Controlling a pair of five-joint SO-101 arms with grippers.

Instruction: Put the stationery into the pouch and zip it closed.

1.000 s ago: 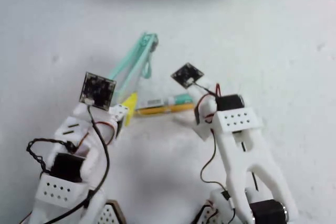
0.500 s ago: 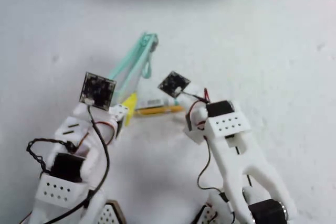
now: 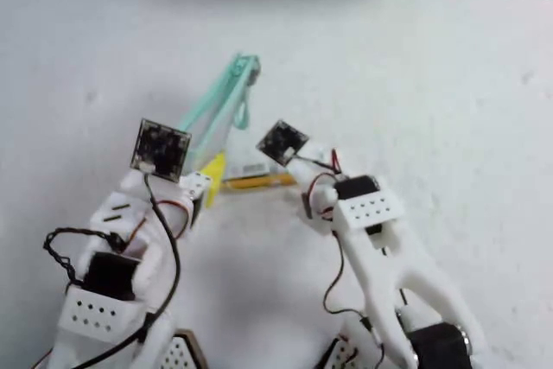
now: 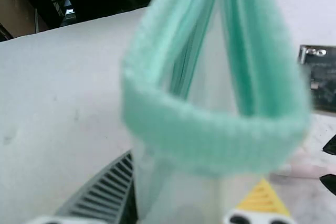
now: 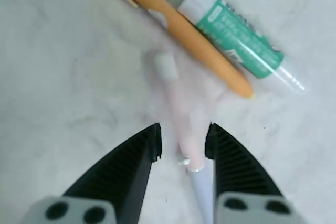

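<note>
Stationery (image 3: 259, 181) lay on the white surface (image 3: 432, 66) just beside the upheld mint pouch (image 3: 216, 105). From the left wrist, the left pincer (image 4: 184, 205) pinched the pouch between its jaws. From the right wrist, the right pincer (image 5: 184, 142) stood spread astride a pale pink pen (image 5: 178, 108), with an orange pen (image 5: 189, 40) and a glue stick (image 5: 236, 30) touching each other nearby.

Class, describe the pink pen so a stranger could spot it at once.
On the white table, beside the pouch, three items lie near the right tool. The pink pen lies between its open fingers, next to the orange pen and green tube; it is the palest.
</note>
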